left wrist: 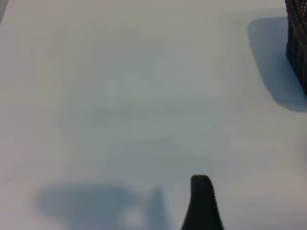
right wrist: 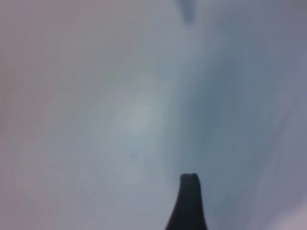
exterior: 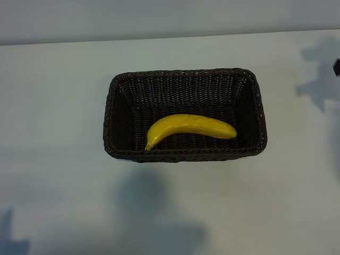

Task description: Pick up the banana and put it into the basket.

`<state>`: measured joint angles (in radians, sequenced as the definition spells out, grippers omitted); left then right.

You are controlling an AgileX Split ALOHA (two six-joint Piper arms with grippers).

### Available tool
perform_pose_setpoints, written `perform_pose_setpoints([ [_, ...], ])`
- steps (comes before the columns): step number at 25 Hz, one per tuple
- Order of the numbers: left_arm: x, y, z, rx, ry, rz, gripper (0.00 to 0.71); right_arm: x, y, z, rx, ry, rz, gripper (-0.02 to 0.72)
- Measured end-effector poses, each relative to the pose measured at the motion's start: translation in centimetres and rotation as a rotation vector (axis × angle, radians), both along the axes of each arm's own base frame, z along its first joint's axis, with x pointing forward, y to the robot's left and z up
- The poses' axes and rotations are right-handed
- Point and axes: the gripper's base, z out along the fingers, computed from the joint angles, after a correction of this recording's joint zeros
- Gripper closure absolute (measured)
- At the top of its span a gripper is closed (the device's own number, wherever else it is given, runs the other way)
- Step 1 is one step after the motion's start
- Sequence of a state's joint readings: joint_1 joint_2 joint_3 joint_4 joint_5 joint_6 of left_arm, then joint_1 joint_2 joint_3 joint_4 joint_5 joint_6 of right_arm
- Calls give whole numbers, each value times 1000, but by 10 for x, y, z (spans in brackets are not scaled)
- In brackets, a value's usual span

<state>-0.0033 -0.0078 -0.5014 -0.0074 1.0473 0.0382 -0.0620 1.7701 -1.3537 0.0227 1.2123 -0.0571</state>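
In the exterior view the yellow banana [exterior: 188, 129] lies inside the dark brown wicker basket [exterior: 118, 87], along its near wall, with its thin stem end toward the basket's left. Neither gripper touches it. My left gripper [left wrist: 155, 211] hangs open over bare table with one black fingertip [left wrist: 201, 191] showing and nothing beside it; a corner of the basket [left wrist: 298, 43] sits off to one side. My right gripper [right wrist: 155, 211] is also open over bare table, one fingertip [right wrist: 189, 191] in view, holding nothing.
The basket stands mid-table on a pale white surface [exterior: 58, 159]. The table's far edge [exterior: 159, 38] runs across the top of the exterior view. A small dark part [exterior: 337, 66] shows at that view's right edge, and arm shadows fall at the right and along the front.
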Motion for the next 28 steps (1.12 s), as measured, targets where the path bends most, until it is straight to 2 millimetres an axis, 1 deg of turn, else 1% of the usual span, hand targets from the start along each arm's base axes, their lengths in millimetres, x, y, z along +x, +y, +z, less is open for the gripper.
perform_pose_setpoints([
  [5,0,0,0,0,0,0,160,-57,3,16,-2,-8,3,105],
  [8,0,0,0,0,0,0,160,-96,6,30,-6,-55,3,120],
  [12,0,0,0,0,0,0,160,-143,9,37,-10,-121,3,137],
  [17,0,0,0,0,0,0,160,-192,12,32,-16,-208,2,145],
  [22,0,0,0,0,0,0,160,-238,14,17,-23,-326,1,149],
  [25,0,0,0,0,0,0,160,-255,15,6,-26,-381,-16,150],
  [28,0,0,0,0,0,0,160,-267,16,10,-27,-472,-30,151],
])
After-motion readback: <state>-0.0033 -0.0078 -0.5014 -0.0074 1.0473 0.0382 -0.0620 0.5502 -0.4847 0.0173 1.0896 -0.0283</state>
